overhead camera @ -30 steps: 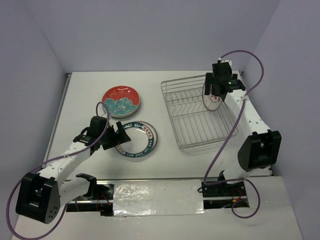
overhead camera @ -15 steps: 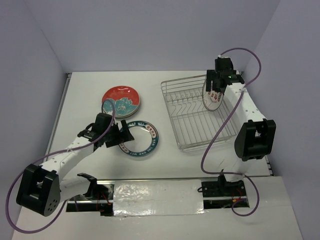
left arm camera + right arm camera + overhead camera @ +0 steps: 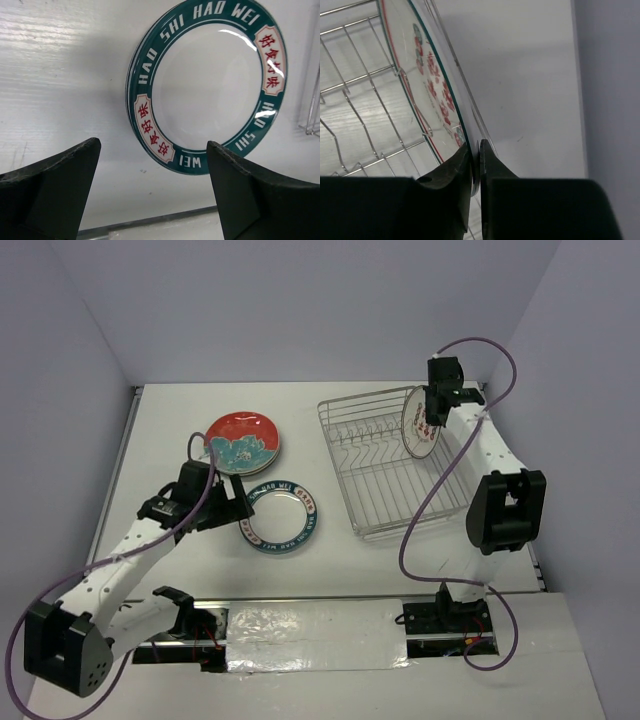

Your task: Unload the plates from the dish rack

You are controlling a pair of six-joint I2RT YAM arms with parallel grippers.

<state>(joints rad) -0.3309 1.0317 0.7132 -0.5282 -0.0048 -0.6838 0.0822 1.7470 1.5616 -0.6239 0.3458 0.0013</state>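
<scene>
While my right fingers are clenching the upright plate by its rim, I'm planning a lift out of the dish rack.

A white bench fills the view, closed in at the back and sides by plain pale lavender walls. A crinkled silver foil strip lies along its near edge, and a thin metal rail runs along its left side.

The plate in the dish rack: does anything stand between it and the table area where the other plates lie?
The right fingers grip the plate directly. Toward the red plate and the teal-rimmed plate, the dish rack's upright prongs and raised left rim stand in between, so it probably has to go up and over them.
</scene>
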